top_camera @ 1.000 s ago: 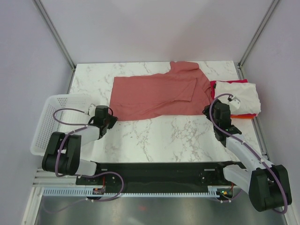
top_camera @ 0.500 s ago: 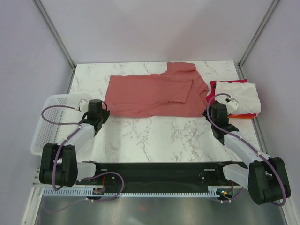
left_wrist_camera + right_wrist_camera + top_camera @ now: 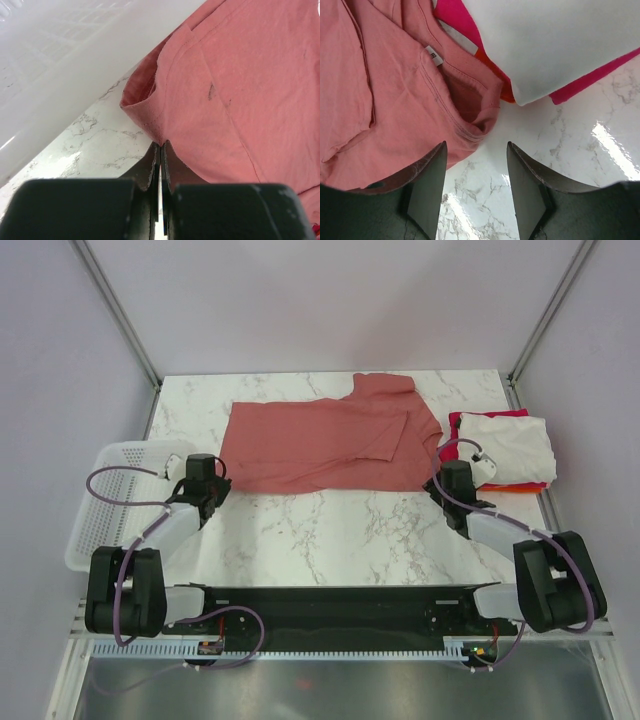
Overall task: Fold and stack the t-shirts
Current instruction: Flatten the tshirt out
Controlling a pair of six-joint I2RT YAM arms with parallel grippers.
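The fold is being started. The salmon-red t-shirt (image 3: 320, 445) lies spread on the surface (image 3: 330, 530), beside the folded stack (image 3: 505, 445). The left pincer (image 3: 160, 150) is closed on its hem corner. The right pincer (image 3: 476, 150) is open at the collar (image 3: 465, 107), where closure is judged necessary before lifting. How much cloth is pinched cannot be determined.

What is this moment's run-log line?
left pincer: shut on salmon-red t-shirt hem | right pincer: open, above collar | folded stack: right of shirt
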